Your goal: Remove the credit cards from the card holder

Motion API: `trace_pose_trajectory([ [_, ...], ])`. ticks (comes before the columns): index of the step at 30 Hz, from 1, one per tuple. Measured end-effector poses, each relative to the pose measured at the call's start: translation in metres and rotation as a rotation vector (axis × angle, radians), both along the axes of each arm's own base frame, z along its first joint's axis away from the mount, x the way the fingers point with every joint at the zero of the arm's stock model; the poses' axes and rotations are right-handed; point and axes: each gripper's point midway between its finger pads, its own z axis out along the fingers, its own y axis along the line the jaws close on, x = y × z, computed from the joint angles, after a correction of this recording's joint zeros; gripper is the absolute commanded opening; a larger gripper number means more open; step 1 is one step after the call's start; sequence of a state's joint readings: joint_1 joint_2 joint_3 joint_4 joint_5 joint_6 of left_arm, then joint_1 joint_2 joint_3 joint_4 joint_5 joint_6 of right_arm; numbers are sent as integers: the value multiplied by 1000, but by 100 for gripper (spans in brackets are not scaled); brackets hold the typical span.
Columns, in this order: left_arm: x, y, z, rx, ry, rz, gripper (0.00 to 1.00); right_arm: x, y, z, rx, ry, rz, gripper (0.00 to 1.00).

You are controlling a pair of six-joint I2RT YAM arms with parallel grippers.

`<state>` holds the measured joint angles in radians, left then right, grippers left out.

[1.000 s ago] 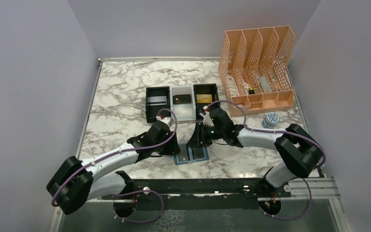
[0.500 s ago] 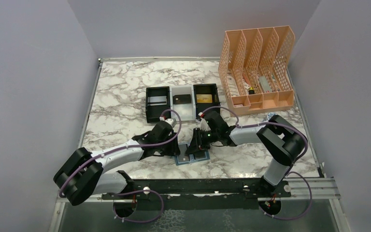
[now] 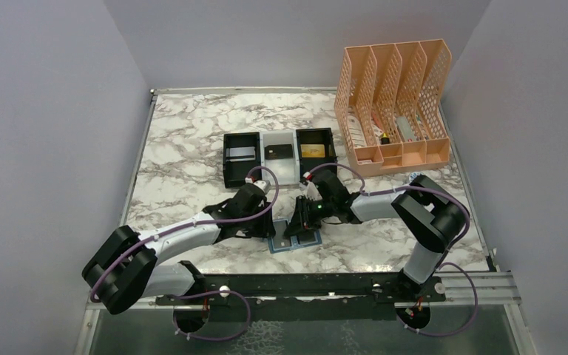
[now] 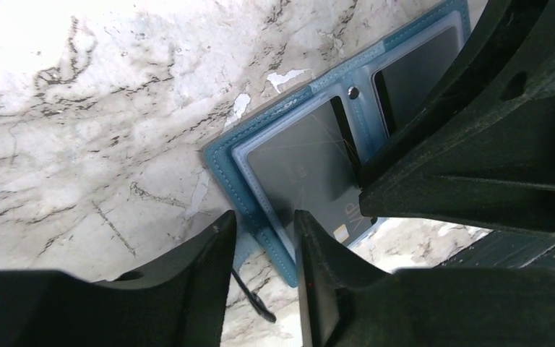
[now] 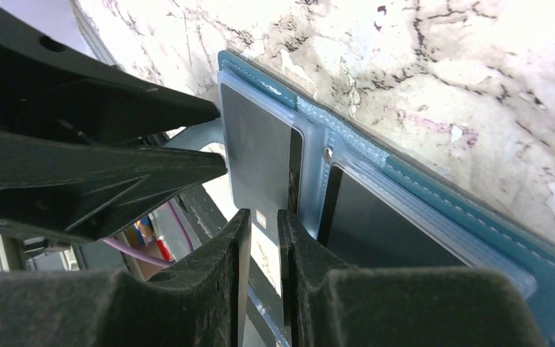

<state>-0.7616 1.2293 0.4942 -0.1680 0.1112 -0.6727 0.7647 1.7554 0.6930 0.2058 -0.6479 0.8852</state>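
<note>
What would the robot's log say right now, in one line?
wallet: open, flat on table | left jaws: apart, at wallet's edge | right jaws: narrow gap, at card's edge

My overhead camera is looking down from above and behind my bases, from afar, over the whole white marble-patterned table (image 3: 192, 133). There the open teal-blue bifold card holder (image 3: 296, 238) is lying at 6 o'clock of centre. My wrist cameras are peering very closely along my left claw (image 4: 261, 217) and right claw (image 5: 263, 211), with the holder stretching toward 2 o'clock and 4 o'clock. All three are sharing it.
</note>
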Motion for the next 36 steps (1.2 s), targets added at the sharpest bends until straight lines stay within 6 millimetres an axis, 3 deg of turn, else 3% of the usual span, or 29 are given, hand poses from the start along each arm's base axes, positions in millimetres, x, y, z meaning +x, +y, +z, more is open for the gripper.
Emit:
trace_pose_trajectory([
  [3, 4, 0, 11, 9, -13, 0, 47, 3, -2, 3, -15, -15, -18, 23],
  [9, 21, -15, 65, -84, -125, 2, 47, 14, -4, 20, -15, -99, -61, 29],
  [12, 20, -23, 76, -112, -143, -11, 45, 21, -7, 34, -2, -160, -98, 30],
  [17, 5, -30, 70, -117, -105, -15, 45, 28, -15, 44, -2, -225, -159, 38],
  [25, -10, -19, 37, -65, -45, 85, 45, 31, -32, 42, -30, -267, -243, 75],
  [30, -8, -9, 24, -43, -39, 158, 45, 31, -41, 46, -15, -289, -297, 84],
  [32, -9, -6, 19, -36, -37, 176, 44, 31, -43, 48, 4, -310, -311, 99],
  [36, -8, -4, 15, -36, -37, 196, 44, 26, -46, 52, 61, -320, -332, 100],
])
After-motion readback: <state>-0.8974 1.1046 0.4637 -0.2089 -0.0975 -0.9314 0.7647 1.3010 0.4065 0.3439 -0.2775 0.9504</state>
